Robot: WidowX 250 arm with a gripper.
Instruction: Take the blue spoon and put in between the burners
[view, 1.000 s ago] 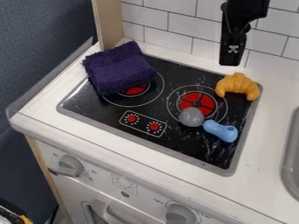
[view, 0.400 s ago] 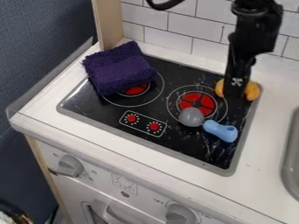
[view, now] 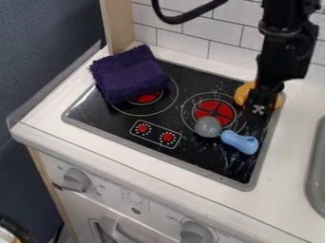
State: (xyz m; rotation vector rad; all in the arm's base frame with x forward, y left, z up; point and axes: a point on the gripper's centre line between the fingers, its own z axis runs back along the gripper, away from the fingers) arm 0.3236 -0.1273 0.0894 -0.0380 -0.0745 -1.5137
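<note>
The black gripper [view: 256, 118] hangs over the right side of the stove, just behind the spoon's handle and in front of the croissant. The spoon [view: 240, 142] lies on the black cooktop with its blue handle to the right. Its grey bowl end [view: 207, 127] rests on the front edge of the right burner [view: 215, 112]. At the back left, the other burner [view: 147, 98] is partly covered by a cloth. Between the two burners runs a strip of black glass.
A folded purple cloth [view: 129, 74] lies on the stove's back left. The orange toy croissant [view: 243, 93] sits at the back right, partly behind the gripper. Two small red dials [view: 167, 137] are printed near the front. A grey sink edge [view: 313, 175] stands at the right.
From above the croissant by the tiled wall, the gripper has come down and forward, closer to the blue handle. The spoon, cloth and croissant have stayed in place.
</note>
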